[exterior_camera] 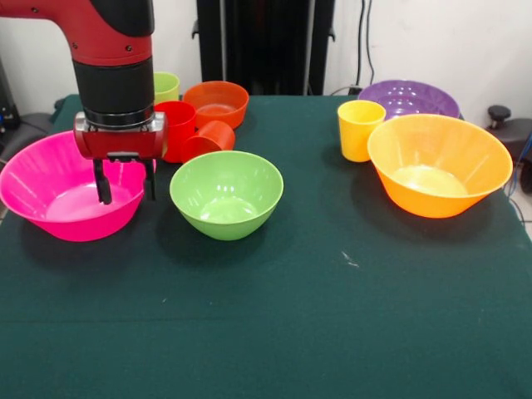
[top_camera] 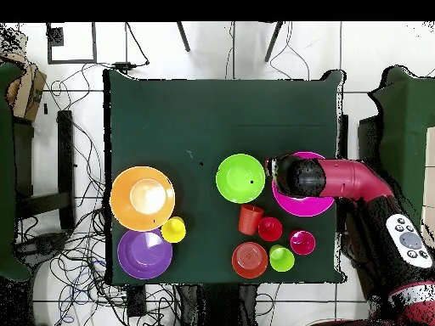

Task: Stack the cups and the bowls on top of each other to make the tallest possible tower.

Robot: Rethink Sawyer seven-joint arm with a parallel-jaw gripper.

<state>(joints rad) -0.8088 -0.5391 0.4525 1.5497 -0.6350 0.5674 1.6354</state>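
My gripper point(exterior_camera: 126, 181) is open and empty, its fingers point(exterior_camera: 104, 189) astride the right rim of the large pink bowl point(exterior_camera: 41, 187). The green bowl point(exterior_camera: 226, 193) stands just right of it, apart. The orange-yellow bowl point(exterior_camera: 439, 165), purple bowl point(exterior_camera: 409, 98) and yellow cup point(exterior_camera: 359, 129) are on the right. The orange-red bowl point(exterior_camera: 216, 101), lime green cup point(exterior_camera: 166, 85), upright red cup point(exterior_camera: 176, 129) and an orange cup point(exterior_camera: 212, 137) lying on its side are behind my gripper. The crimson cup point(top_camera: 302, 242) shows only overhead. No tower shows; nothing is nested.
In the overhead view my arm point(top_camera: 340, 180) covers most of the pink bowl point(top_camera: 307, 206) and hides the gripper. The green cloth point(exterior_camera: 332, 316) runs bare toward the camera. Chairs and cables lie beyond the table's edges.
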